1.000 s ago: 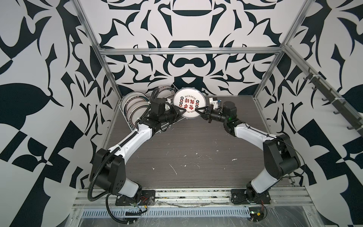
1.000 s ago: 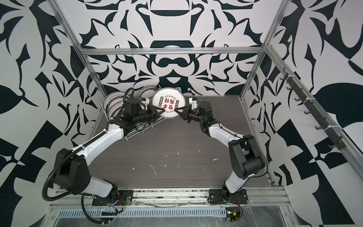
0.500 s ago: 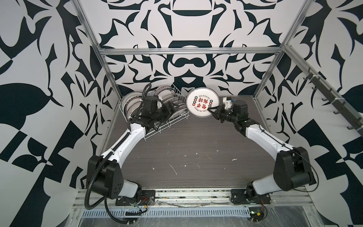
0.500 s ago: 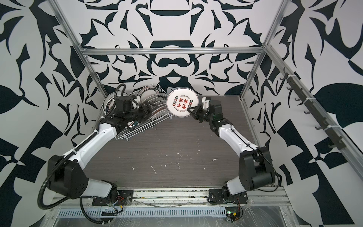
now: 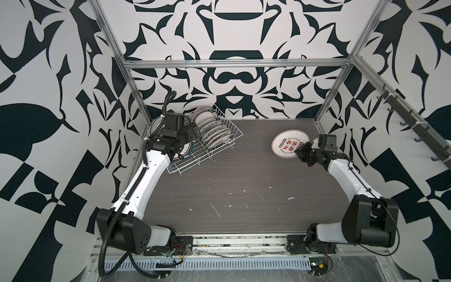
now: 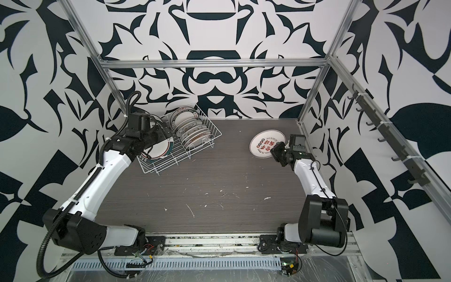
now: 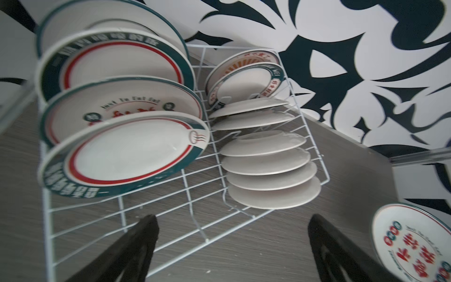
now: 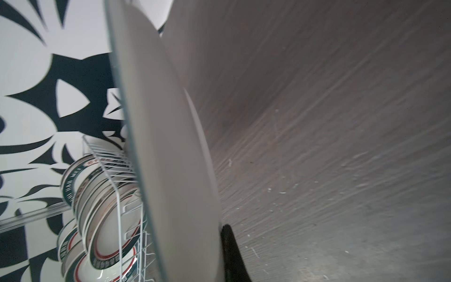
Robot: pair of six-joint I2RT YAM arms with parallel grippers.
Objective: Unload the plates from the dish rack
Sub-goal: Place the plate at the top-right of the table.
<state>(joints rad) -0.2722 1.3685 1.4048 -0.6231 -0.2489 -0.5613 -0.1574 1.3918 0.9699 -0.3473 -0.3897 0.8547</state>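
A white plate with red characters was tilted low at the bench's far right, its rim clenched in the right hand. The other plates stood on edge in the wire rack at the far left corner. The left hand was released there — jaws wide — over the rack's near end.

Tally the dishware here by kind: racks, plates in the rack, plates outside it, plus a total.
Rack: 1
Plates in rack: 12 visible
Plate outside rack: 1
Total: 14
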